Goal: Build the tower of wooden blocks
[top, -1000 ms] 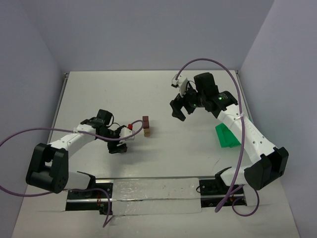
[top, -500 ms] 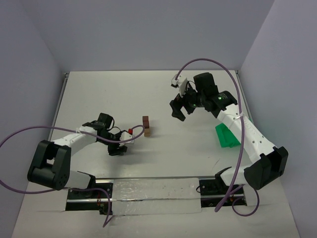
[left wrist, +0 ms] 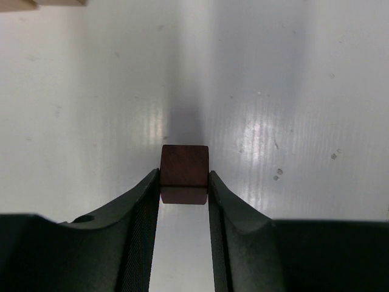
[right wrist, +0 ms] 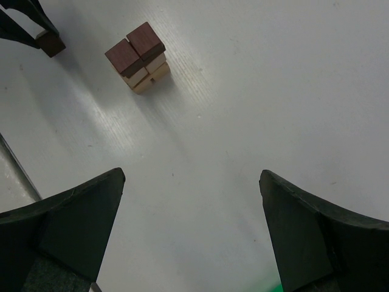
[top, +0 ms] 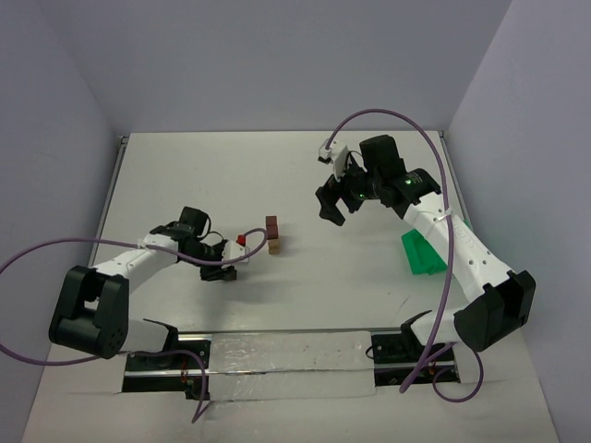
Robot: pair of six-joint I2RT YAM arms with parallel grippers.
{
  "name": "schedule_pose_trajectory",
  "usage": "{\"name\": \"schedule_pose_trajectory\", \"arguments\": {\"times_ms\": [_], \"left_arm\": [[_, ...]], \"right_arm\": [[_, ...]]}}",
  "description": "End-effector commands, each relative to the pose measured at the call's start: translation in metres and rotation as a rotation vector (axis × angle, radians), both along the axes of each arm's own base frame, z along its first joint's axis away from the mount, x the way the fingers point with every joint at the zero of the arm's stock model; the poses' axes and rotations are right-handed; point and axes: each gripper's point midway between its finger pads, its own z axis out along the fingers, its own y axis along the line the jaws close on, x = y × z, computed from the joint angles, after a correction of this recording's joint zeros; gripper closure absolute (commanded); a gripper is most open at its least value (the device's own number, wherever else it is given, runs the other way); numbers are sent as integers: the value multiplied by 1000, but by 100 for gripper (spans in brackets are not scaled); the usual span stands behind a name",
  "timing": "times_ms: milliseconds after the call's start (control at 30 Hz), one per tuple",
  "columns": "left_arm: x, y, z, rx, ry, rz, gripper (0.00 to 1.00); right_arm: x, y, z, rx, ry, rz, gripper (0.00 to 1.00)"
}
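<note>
A small dark brown wooden cube [left wrist: 184,172] sits pinched between the tips of my left gripper [left wrist: 184,182], which is shut on it low by the table. In the top view that cube [top: 242,239] and left gripper [top: 236,247] lie just left of the wood block tower [top: 273,234], a short stack of tan blocks capped by dark brown ones. The tower [right wrist: 138,56] also shows in the right wrist view, with the held cube [right wrist: 52,44] beside it. My right gripper [right wrist: 191,176] hangs open and empty above the table, right of the tower [top: 336,209].
A green plastic bin [top: 423,251] lies at the right side under my right arm. Purple cables loop from both arms. A tan edge of the tower's base [left wrist: 42,3] shows at the top left of the left wrist view.
My left gripper's jaws have closed onto the dark brown cube, with the arm shifting only slightly. The right arm has stayed still and open.
</note>
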Motion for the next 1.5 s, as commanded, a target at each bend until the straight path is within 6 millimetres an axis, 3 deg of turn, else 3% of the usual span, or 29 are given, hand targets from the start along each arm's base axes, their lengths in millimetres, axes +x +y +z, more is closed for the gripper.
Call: {"name": "schedule_pose_trajectory", "arguments": {"times_ms": [0,67,133,167,200,300,367,500,667,833,1067,1467], "left_arm": [[24,-10,50,-68,-62,106,100],[29,-12,70,-87,-42,196,100],[31,-18,110,-145,4,311,100],[34,-25,143,-211,20,380,100],[33,-28,159,-246,39,426,100],[50,-34,212,-422,51,725,100],[63,-19,224,-516,99,1084,100],[71,-16,221,-584,178,1367,100],[78,-31,176,-411,100,1504,100],[100,-46,173,-358,-21,1593,100],[111,-64,147,-225,-49,1650,100],[110,-105,143,-239,45,1637,100]], "right_arm": [[3,2,17,33,-44,-4,0],[3,1,19,34,-51,-12,0],[4,-1,21,34,-56,-30,0],[6,-2,22,34,-60,-41,0],[6,-3,22,37,-56,-50,0],[10,-8,20,52,-42,-83,0],[15,-14,19,56,-34,-115,0],[23,-21,19,84,-2,-160,0],[33,-29,13,94,26,-206,0],[38,-38,5,87,44,-246,0],[39,-37,-1,96,70,-245,0],[37,-33,8,134,66,-228,0]]}}
